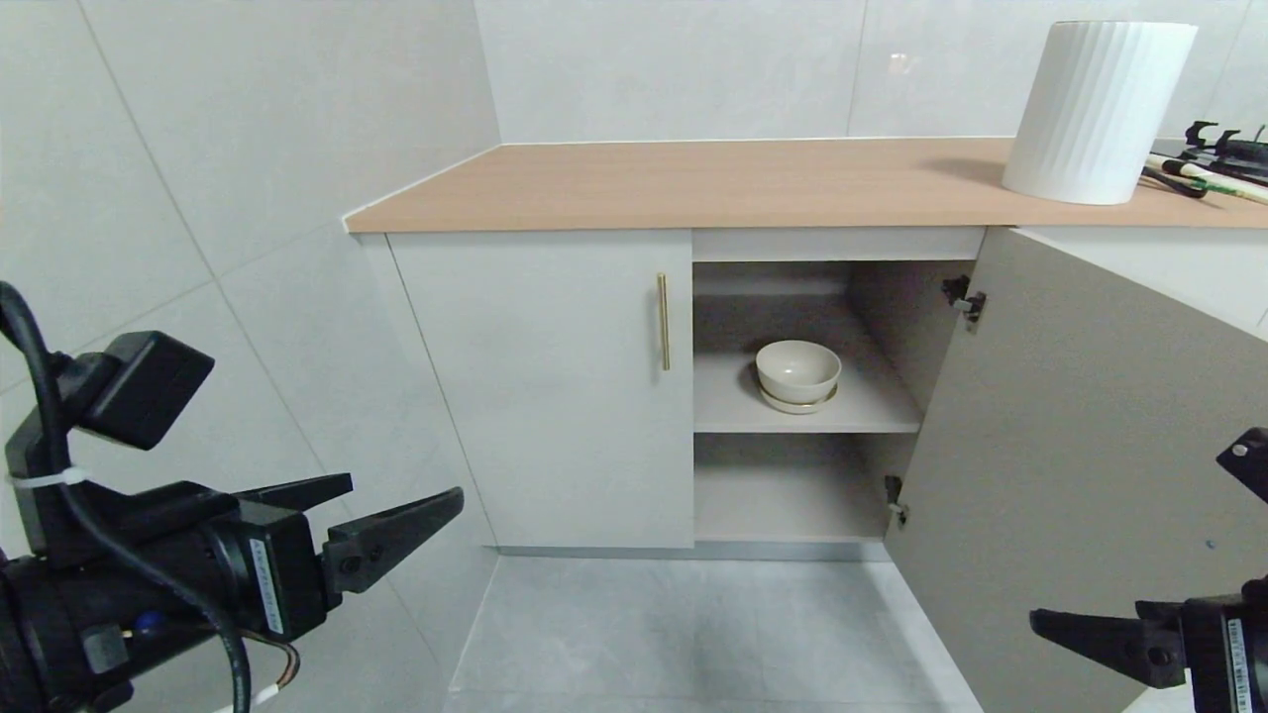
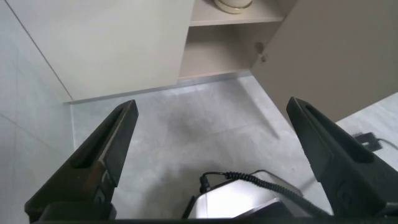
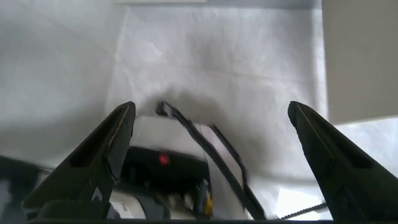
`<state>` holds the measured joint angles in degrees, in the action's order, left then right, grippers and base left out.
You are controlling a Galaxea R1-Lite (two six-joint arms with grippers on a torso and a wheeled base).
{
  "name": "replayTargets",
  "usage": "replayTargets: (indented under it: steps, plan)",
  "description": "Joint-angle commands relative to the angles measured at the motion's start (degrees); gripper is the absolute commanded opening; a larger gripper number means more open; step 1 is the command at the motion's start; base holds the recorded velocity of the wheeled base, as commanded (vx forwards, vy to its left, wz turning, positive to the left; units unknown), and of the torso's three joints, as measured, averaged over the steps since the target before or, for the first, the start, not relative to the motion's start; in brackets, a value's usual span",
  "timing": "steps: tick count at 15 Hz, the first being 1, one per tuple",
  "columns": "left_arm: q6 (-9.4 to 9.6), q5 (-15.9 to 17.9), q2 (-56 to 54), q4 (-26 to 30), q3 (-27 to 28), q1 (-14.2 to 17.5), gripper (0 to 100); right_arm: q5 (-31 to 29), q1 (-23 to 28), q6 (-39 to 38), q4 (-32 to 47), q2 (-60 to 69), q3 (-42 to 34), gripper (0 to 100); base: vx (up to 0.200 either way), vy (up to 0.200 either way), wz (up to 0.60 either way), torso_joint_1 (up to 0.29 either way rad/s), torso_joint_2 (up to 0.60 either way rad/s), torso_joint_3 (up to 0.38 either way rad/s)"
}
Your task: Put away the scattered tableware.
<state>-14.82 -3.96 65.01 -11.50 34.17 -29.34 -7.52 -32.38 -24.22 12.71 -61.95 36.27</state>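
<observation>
A cream bowl (image 1: 797, 368) sits on a small plate (image 1: 798, 402) on the middle shelf (image 1: 877, 408) of a floor cabinet whose right door (image 1: 1070, 446) is swung open. The bowl's base (image 2: 233, 5) also peeks in at the edge of the left wrist view. My left gripper (image 1: 406, 487) hangs low at the left, well short of the cabinet, open and holding nothing (image 2: 212, 106). My right gripper (image 1: 1080, 634) is low at the right, in front of the open door, its fingers spread wide with nothing between them (image 3: 211, 109).
The left cabinet door (image 1: 555, 386) with its brass handle (image 1: 663, 322) is closed. On the wooden countertop (image 1: 713, 183) stand a white ribbed cylinder (image 1: 1095, 109) and some utensils (image 1: 1209, 173) at the far right. Grey floor tiles (image 1: 693, 624) lie before the cabinet.
</observation>
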Motion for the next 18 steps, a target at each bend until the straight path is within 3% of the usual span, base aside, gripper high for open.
replayTargets:
  steps: [1, 9, 11, 13, 18]
  plan:
    - [0.15, 0.01, 0.11, -0.02, -0.07, -0.01, 100, -0.04, 0.03, 0.23, 2.4, 0.87, 1.09, 100, 0.0, -0.2, 0.0, 0.002, 0.0, 0.007]
    - [0.06, 0.09, 0.29, -0.02, -0.07, -0.01, 100, -0.04, 0.91, 0.58, 20.51, 0.6, 8.03, 100, 0.0, -0.2, 0.0, 0.002, 0.0, 0.002]
    - [0.15, 0.18, 0.2, -0.02, -0.51, -0.01, 100, -1.79, 4.87, 2.51, 21.91, 0.08, 8.82, 100, 0.0, -0.2, 0.0, 0.0, 0.0, 0.002]
    - [0.15, 0.18, 0.29, -0.02, -0.51, -0.01, 100, -7.16, 10.14, 5.24, 22.27, -0.71, 8.91, 100, 0.0, 0.0, 0.0, 0.0, 0.0, 0.0]
    - [0.15, 0.18, 0.29, -0.02, -0.51, -0.01, 100, -14.8, 16.65, 8.23, 23.32, -1.15, 9.7, 100, 0.0, 0.0, 0.0, 0.0, 0.0, 0.0]
